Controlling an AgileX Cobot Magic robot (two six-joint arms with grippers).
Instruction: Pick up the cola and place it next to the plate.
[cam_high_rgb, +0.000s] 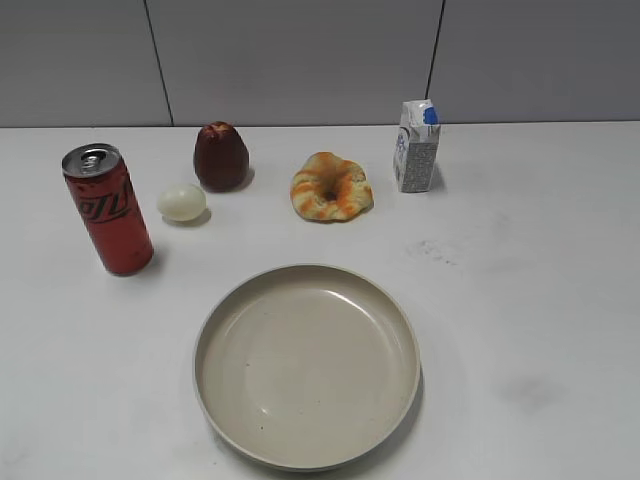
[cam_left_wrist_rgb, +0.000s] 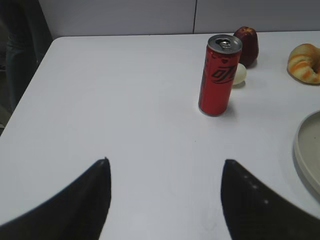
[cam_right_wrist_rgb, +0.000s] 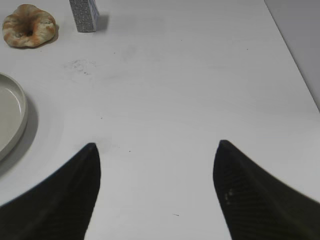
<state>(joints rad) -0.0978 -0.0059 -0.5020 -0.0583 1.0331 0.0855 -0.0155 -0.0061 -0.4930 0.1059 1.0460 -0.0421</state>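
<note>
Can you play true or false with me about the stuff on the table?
1. The cola is standing up. True.
2. The plate has an egg on it. False: it is empty; the egg lies by the cola.
3. The left end effector is holding the cola. False: it is open, away from the can.
4. The milk carton stands right of the donut. True.
5. The right end effector is open. True.

A white egg, dark red apple, glazed pastry ring and upright milk carton line the table.
</note>
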